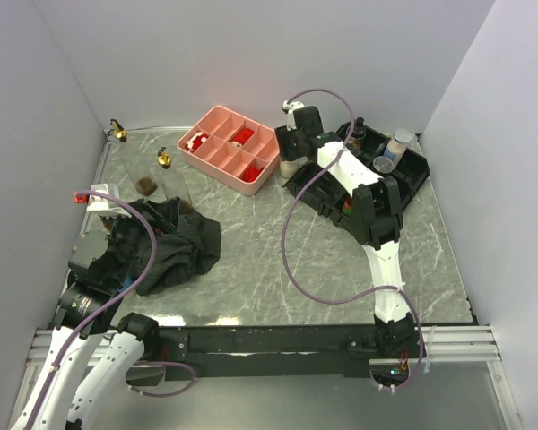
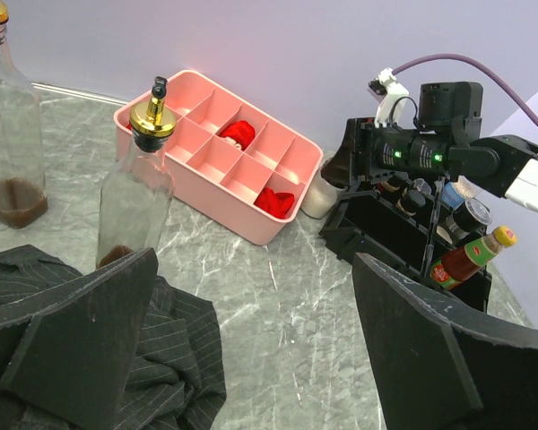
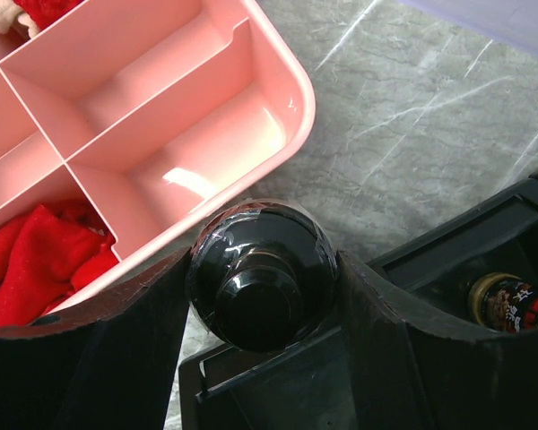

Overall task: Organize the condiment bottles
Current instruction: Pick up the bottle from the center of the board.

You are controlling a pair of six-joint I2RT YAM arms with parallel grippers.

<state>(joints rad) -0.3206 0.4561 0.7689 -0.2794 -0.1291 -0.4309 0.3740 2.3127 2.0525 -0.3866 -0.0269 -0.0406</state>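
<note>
My right gripper (image 3: 262, 296) is shut on a black-lidded jar (image 3: 260, 269), its jaws pressed against both sides of the lid. The jar sits between the pink tray and the black rack (image 3: 448, 260); in the top view it shows as a pale jar (image 1: 290, 167) under the gripper (image 1: 293, 148). Two tall clear gold-spouted bottles (image 1: 118, 131) (image 1: 164, 159) stand at the far left; they also show in the left wrist view (image 2: 136, 193) (image 2: 9, 116). The rack (image 1: 414, 175) holds several bottles, including a yellow-capped red sauce bottle (image 2: 471, 255) and a grey-lidded shaker (image 1: 397, 143). My left gripper (image 2: 255, 349) is open and empty above the black cloth.
The pink compartment tray (image 1: 217, 121) with red pieces lies at the back centre, close to my right gripper. A crumpled black striped cloth (image 1: 184, 246) lies at the left, under my left arm. Grey walls close in the table on three sides.
</note>
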